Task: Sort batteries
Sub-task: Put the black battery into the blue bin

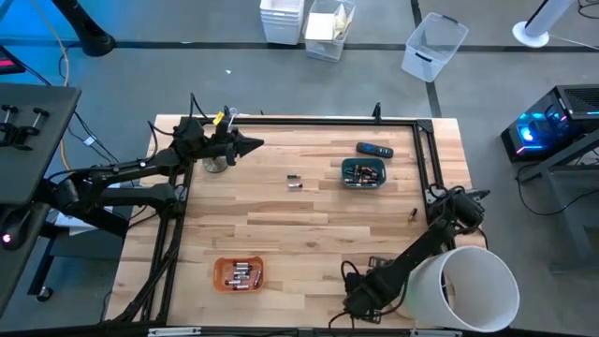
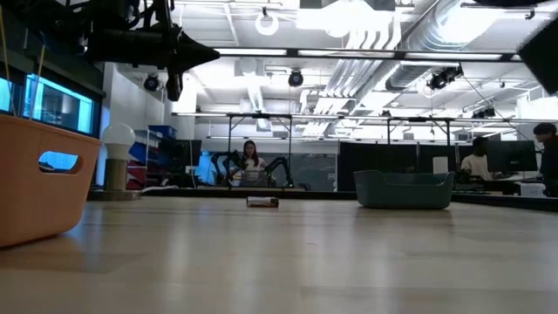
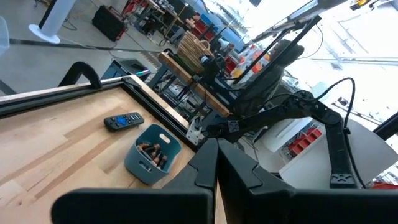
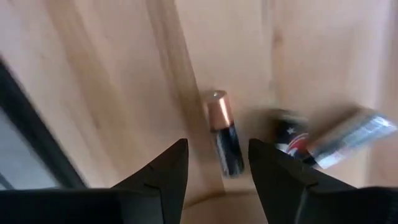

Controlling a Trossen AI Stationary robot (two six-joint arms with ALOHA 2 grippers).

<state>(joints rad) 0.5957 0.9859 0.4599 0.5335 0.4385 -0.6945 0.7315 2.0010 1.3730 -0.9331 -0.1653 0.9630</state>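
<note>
My right gripper (image 4: pixel 217 163) hangs open, pointing down, near the table's front edge, right of the middle. A black battery with a copper end (image 4: pixel 224 140) lies on the wood between its two fingers, apart from both. A silvery battery (image 4: pixel 339 138) lies beside it, outside the fingers. Another small cell (image 1: pixel 413 215) lies beyond that hand, a little to its right. Two batteries (image 1: pixel 294 181) lie at the table's middle (image 2: pixel 262 201). My left gripper (image 1: pixel 249 143) is shut and level above the far left of the table (image 3: pixel 214 171).
A blue-grey bin (image 1: pixel 363 173) at the far right holds batteries (image 3: pixel 153 154); a dark remote (image 1: pixel 374 149) lies behind it. An orange bin (image 1: pixel 239 273) with batteries sits near the front edge. A white bucket (image 1: pixel 473 290) stands at the near right corner.
</note>
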